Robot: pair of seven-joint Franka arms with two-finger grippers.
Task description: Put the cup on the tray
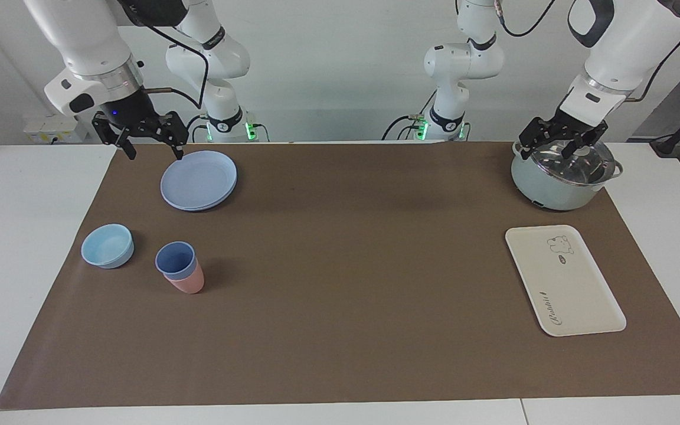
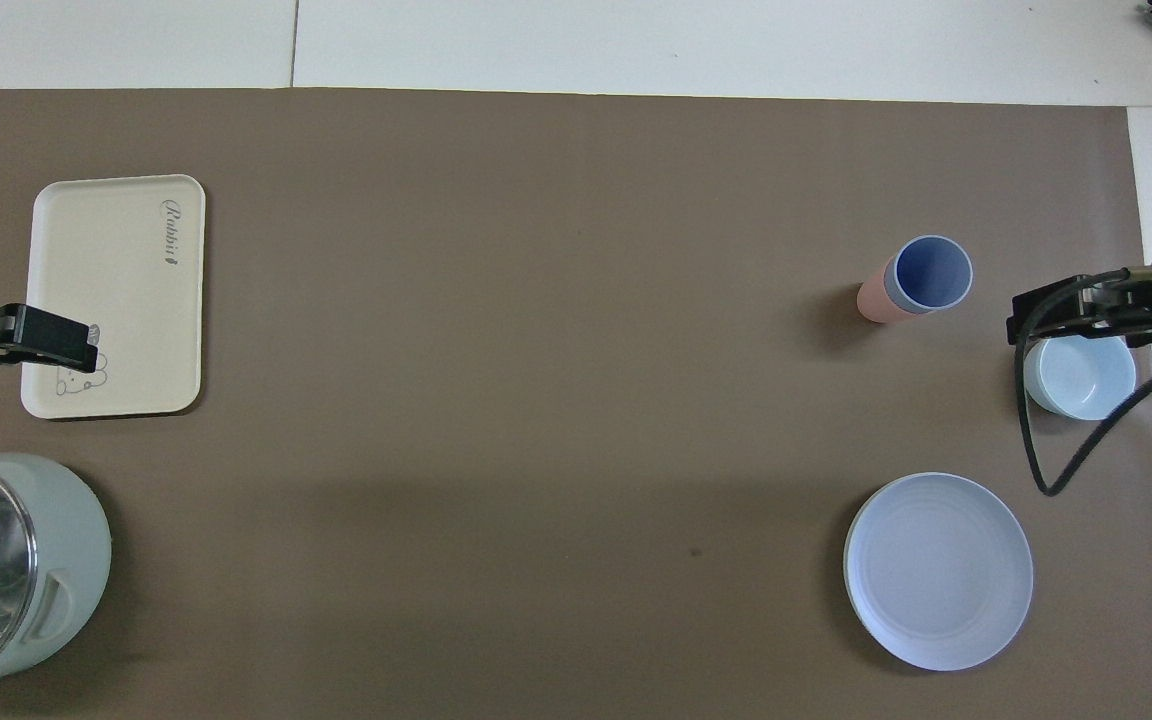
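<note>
The periwinkle-blue cup (image 1: 176, 260) stands upright, nested in a pink cup (image 1: 187, 282) whose lower part shows beneath it. The pair sits on the brown mat (image 1: 340, 283) toward the right arm's end of the desk (image 1: 21, 236), about midway between the desk's two long edges. Nothing shows inside the blue cup.

Just beside the stacked cups, closer to the desk's short edge at the right arm's end, is a shallow light-blue bowl (image 1: 107, 245), empty as far as can be seen. Nearer to the robots than both lies a round blue plate (image 1: 199, 180), bare.

The cream-white tray (image 1: 564, 280) lies flat toward the left arm's end of the desk, well apart from the cup, with a small bear drawing and cursive lettering on it and nothing resting on it. Nearer to the robots than the tray stands a pale green pot (image 1: 558, 183) with a glass lid (image 1: 567, 160); what it holds cannot be made out through the lid. The open stretch of mat between cup and tray carries no objects.

The right gripper (image 1: 150, 154) hangs in the air high above the mat near the bowl, jaws spread wide and holding nothing. The left gripper (image 1: 552, 150) hangs high over the tray, jaws likewise wide apart and empty; they touch nothing.
</note>
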